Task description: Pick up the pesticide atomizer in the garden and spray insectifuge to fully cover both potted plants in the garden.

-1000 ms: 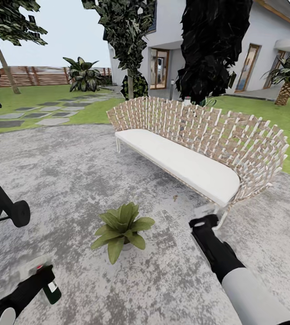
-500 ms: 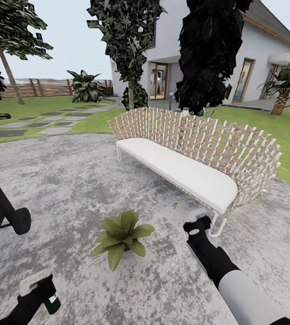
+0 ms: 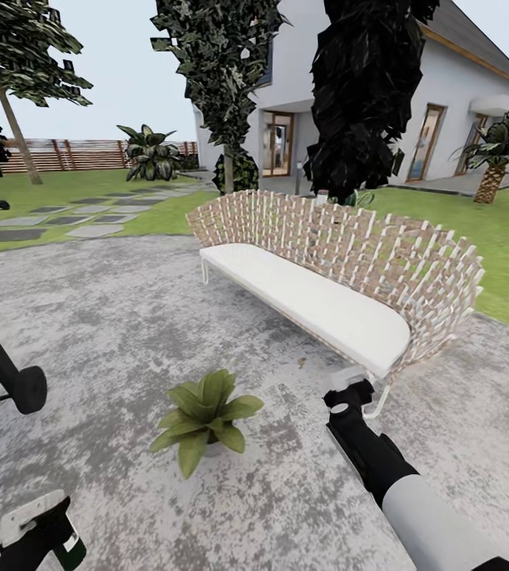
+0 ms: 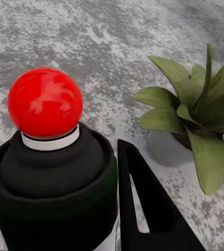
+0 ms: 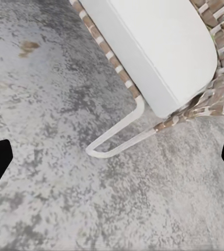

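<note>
My left gripper (image 3: 39,530) is at the bottom left of the head view, shut on the pesticide atomizer (image 3: 70,551), whose dark green body shows just below the fingers. In the left wrist view the atomizer's red tip (image 4: 45,103) and black neck stand close up, with a black finger (image 4: 148,209) against its side. One potted plant (image 3: 203,414) with broad green leaves sits on the grey stone patio, ahead and to the right of the left gripper; its grey pot (image 4: 167,149) shows under the leaves. My right gripper (image 3: 350,394) hangs open over bare patio by the bench leg (image 5: 117,138).
A woven bench (image 3: 381,254) with a white cushion stands ahead right. A black wheeled frame (image 3: 24,388) stands at the left. Lawn, stepping stones (image 3: 88,212), a wooden fence (image 3: 64,155), trees and a white house lie beyond the patio.
The left gripper with the atomizer has sunk toward the bottom left corner of the head view. The whole picture has shifted a little, so the camera moved. The right arm keeps its pose.
</note>
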